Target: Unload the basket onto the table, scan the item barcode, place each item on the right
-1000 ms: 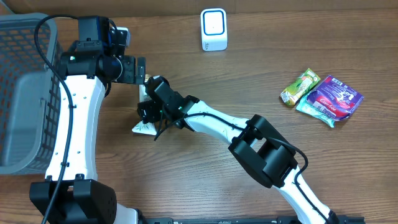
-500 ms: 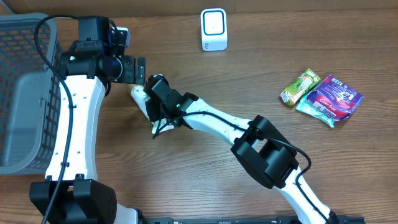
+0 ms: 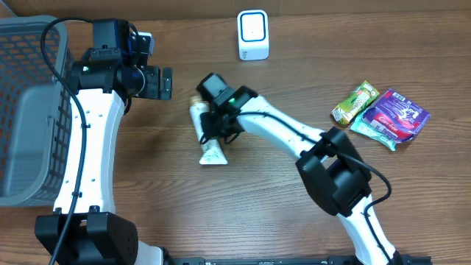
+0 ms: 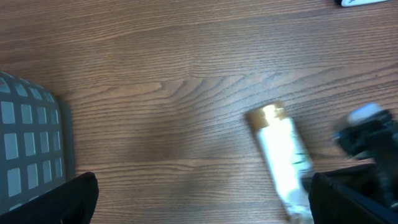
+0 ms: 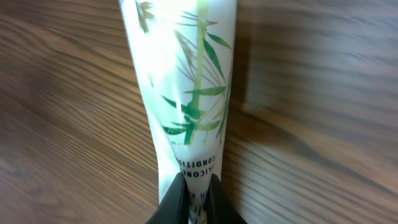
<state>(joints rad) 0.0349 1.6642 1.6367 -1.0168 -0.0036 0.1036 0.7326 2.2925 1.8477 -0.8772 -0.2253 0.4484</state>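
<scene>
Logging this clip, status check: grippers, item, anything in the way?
Left gripper open, empty. Right gripper shut on white bamboo-print plastic tube, gold cap. Nothing between tube and white box-shaped scanner.

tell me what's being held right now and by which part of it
The right gripper is shut on the white tube, pinching its printed body, nearer the gold cap than the flat crimped end. The left gripper is open and holds nothing.

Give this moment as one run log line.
right gripper: shut on tube | left gripper: open | scanner: tube not at it
</scene>
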